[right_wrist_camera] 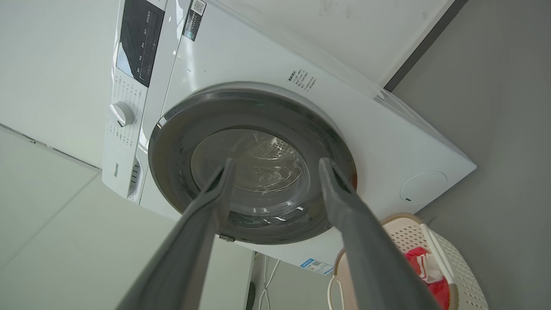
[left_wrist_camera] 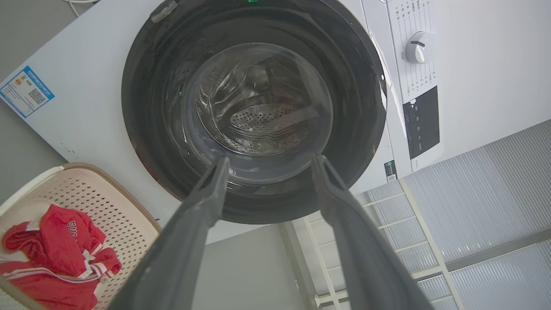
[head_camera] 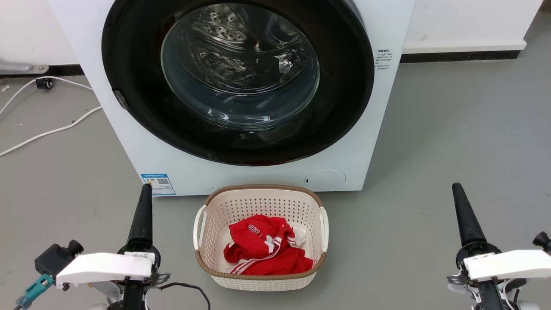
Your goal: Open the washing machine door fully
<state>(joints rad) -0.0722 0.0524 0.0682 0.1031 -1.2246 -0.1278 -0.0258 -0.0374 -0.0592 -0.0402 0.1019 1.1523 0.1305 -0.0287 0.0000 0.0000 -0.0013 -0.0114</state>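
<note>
The washing machine door (head_camera: pixel 239 82) sits shut against the washing machine (head_camera: pixel 137 142), ahead of both grippers. Its small grey tab (head_camera: pixel 120 99) is on the left rim (hinge probably right), nearer the left gripper (left_wrist_camera: pixel 269 163), fingers spread wide and empty; the right gripper (right_wrist_camera: pixel 275 165) is likewise spread, farther off.

The left gripper (head_camera: pixel 146 189) has long dark fingers (left_wrist_camera: pixel 189 232) that get thin at the tip. Behind them are a round black base (head_camera: pixel 138 252) with a small white label (head_camera: pixel 142 256) and a flat white cover (head_camera: pixel 105 267). Beside it are a black camera box (head_camera: pixel 54 258), a teal plug (head_camera: pixel 36 287) and a curly black cable (head_camera: pixel 193 287). The right gripper (head_camera: pixel 457 189) is dark and pointed too, with its own white shell (head_camera: pixel 510 263).
</note>
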